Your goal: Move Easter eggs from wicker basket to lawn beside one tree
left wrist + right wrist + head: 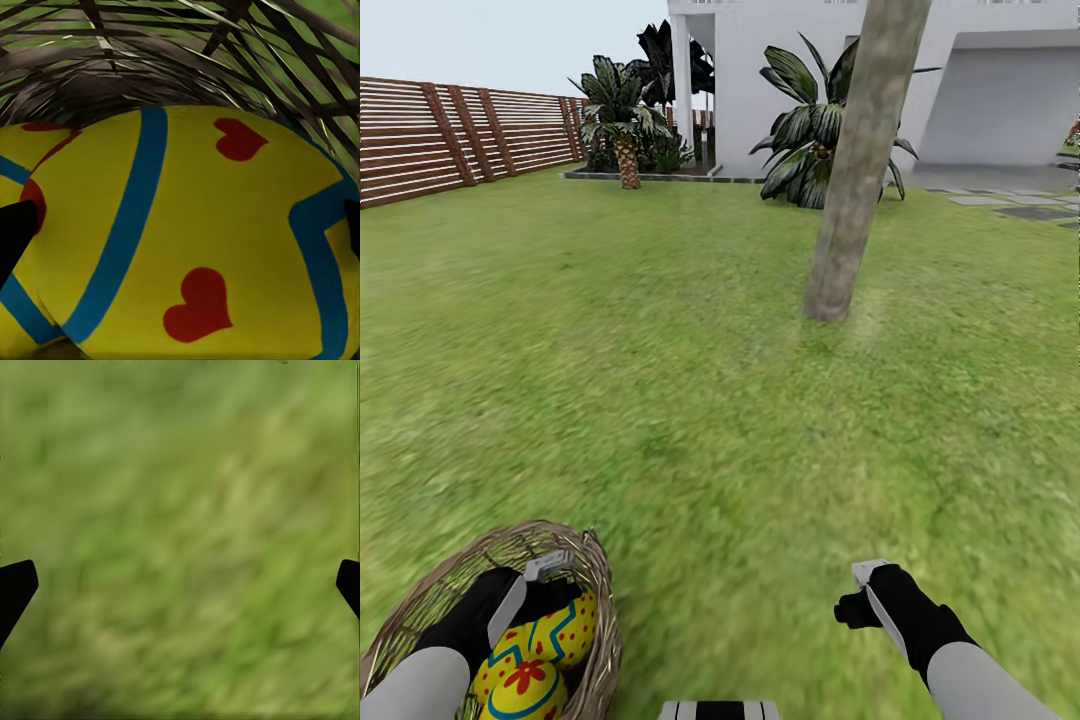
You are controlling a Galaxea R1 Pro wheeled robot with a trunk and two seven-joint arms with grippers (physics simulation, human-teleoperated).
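Eggs (545,640) sit low in the wicker basket (595,570) at the near left of the lawn (690,400), with the left pincer (545,580) reaching down among them. In the left wrist view its dark fingertips (15,232) stand wide apart on either side of a yellow egg (187,240), not yet closed on it. The right pincer (865,590) hangs open over bare grass. Likely trouble: the smooth, rounded shell could slide out of a squeeze, or the fingers could catch the loose woven rim and tip the light basket. The egg is glossy yellow with blue bands and red hearts; the wicker is coarse and gappy. The leaning, smooth grey-brown tree (855,190) stands well ahead.
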